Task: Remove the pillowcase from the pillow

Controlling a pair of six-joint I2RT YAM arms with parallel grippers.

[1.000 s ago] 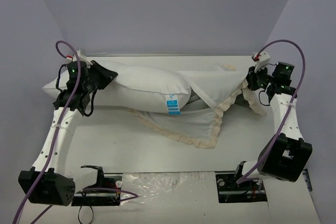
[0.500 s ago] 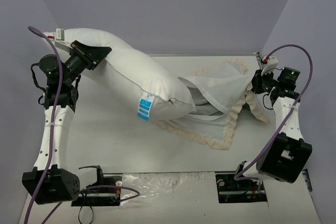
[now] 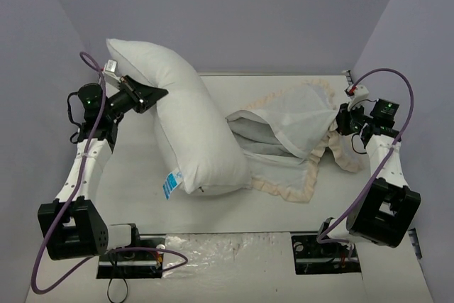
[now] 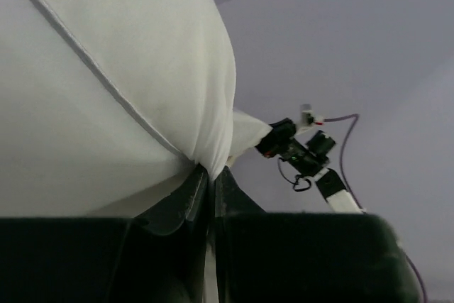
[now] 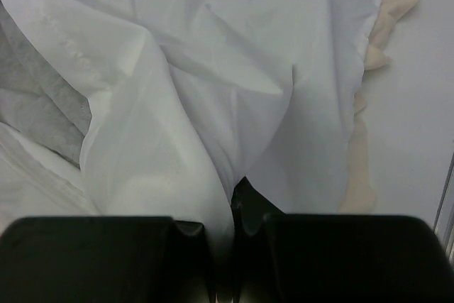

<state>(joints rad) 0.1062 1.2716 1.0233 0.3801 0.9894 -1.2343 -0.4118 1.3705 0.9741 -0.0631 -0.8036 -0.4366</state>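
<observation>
**Pillow walls off the middle**

The pillow [image 3: 198, 140], hanging from the left gripper [image 3: 154, 94] down to the bench [image 3: 128, 175], blocks passage to that gripper's right. Beneath that gripper the bench lies open. Left of the right gripper [image 3: 339, 120], the pillowcase [image 3: 291, 122] covers the bench.
</observation>
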